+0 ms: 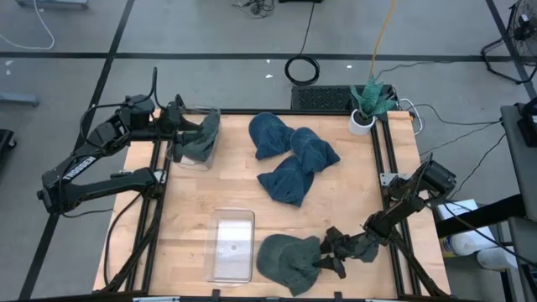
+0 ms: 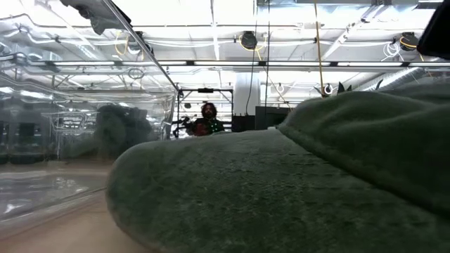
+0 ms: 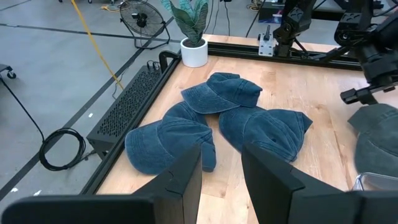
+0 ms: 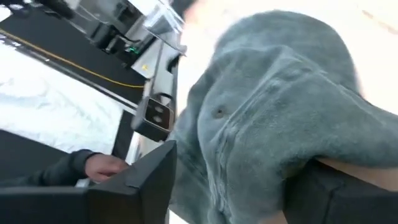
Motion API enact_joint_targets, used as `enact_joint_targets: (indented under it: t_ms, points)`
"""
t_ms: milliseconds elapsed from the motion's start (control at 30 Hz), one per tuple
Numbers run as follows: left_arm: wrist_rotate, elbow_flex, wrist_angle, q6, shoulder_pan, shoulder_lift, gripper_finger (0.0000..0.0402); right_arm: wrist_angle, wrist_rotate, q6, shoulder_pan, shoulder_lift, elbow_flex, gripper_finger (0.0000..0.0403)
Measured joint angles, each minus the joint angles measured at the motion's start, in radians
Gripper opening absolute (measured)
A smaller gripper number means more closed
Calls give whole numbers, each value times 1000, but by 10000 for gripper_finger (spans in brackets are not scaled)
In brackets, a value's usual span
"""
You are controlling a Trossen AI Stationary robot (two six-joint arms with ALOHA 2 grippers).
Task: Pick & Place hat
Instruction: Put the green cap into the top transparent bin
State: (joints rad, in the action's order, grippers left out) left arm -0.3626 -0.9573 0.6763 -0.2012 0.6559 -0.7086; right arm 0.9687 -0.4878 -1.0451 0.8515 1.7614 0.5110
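— What is the table [image 1: 352, 197] made of?
— Pale wood, smooth and matt, inside a black metal frame [image 1: 382, 159].
— And the hats?
— The green hat [image 1: 288, 261] is soft, fuzzy cloth; the blue hats [image 1: 292, 156] look like washed denim.
— The bins?
— Clear glossy plastic, both the near bin [image 1: 230, 246] and the far bin [image 1: 191, 138].

A grey concrete floor [image 1: 210, 33] marked with dark lines surrounds the wooden table [image 1: 185, 218]. A coiled black cable [image 1: 303, 70] lies on the floor beyond it, near a black perforated box. A potted plant [image 1: 367, 105] stands at the table's far corner. Overhead, ceiling beams [image 2: 281, 63] and bright lights; a person [image 2: 208, 121] sits far back.
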Motion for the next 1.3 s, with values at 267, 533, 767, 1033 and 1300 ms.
enact_joint_targets:
  t_ms: [267, 533, 767, 1033, 1300]
  points:
    - [0, 0, 0, 0, 0, 0, 120, 71, 125, 123, -39, -1, 0, 72]
    - [0, 0, 0, 0, 0, 0, 120, 155, 223, 237, -59, -81, 0, 3]
    - [0, 0, 0, 0, 0, 0, 120, 86, 203, 460, -49, -348, 0, 1]
    - [0, 0, 0, 0, 0, 0, 120, 81, -110, 1068, -81, -627, 1, 1]
    - [0, 0, 0, 0, 0, 0, 120, 181, -187, 1414, -227, -675, 1, 0]
